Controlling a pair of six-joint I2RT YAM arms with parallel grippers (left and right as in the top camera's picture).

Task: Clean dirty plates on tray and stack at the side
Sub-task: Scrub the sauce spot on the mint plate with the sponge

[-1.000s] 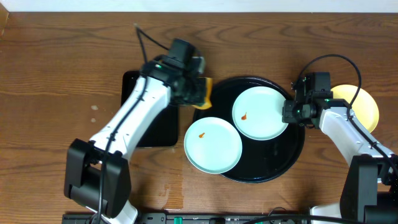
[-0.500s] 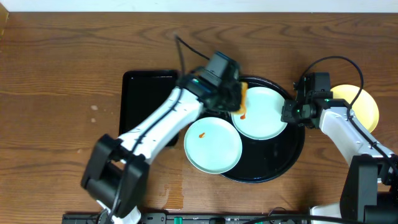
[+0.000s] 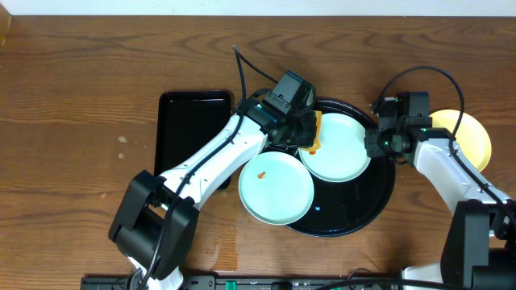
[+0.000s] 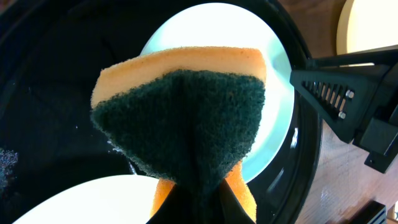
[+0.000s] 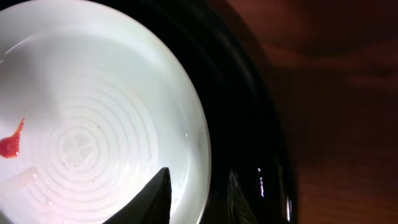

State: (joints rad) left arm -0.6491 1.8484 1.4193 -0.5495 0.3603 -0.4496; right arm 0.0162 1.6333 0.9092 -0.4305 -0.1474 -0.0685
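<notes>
The round black tray (image 3: 355, 216) holds a mint-blue plate (image 3: 343, 149). A second mint-blue plate (image 3: 276, 192) with an orange smear (image 3: 262, 174) overlaps the tray's left rim. The pale yellow plate (image 3: 473, 138) lies on the wood at the right. My left gripper (image 3: 305, 129) is shut on an orange sponge with a green pad (image 4: 180, 106), at the upper plate's left edge (image 4: 277, 118). My right gripper (image 5: 199, 196) straddles that plate's right rim (image 5: 93, 112). A red smear (image 5: 11, 144) shows on that plate.
A smaller rectangular black tray (image 3: 192, 137) lies left of the round tray, under my left arm. The brown wood tabletop (image 3: 81, 121) stretches around both trays. My right gripper's body (image 4: 354, 106) shows in the left wrist view beside the tray rim.
My left arm carried the sponge rightwards from over the rectangular tray to the upper plate's left edge, near its smear. The right arm has barely moved, but its gripper has opened partway.
</notes>
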